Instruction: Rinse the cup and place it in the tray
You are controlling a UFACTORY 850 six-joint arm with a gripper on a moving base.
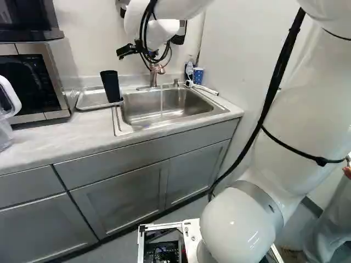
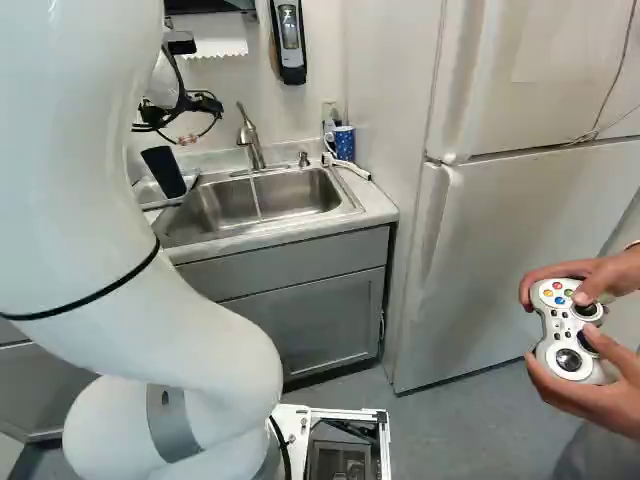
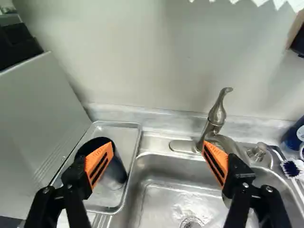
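Note:
My gripper (image 1: 143,58) hangs above the counter near the faucet. In the wrist view the gripper (image 3: 158,161) is open, its orange-padded fingers wide apart with nothing gripped. The black cup (image 1: 110,86) stands in the metal tray (image 1: 88,101), left of the sink. Seen from the wrist, the cup (image 3: 116,172) is beyond and partly behind one finger, whose tip covers some of it. A thin stream of water runs from the faucet (image 3: 213,121) into the steel sink (image 1: 186,104).
A microwave (image 1: 48,76) stands on the counter beside the tray. Past the sink's other side are a blue cup (image 2: 344,142), a brush (image 3: 290,168) and a soap pump (image 2: 303,159). A dispenser (image 2: 289,40) hangs on the wall; a fridge (image 2: 500,240) stands right of the counter.

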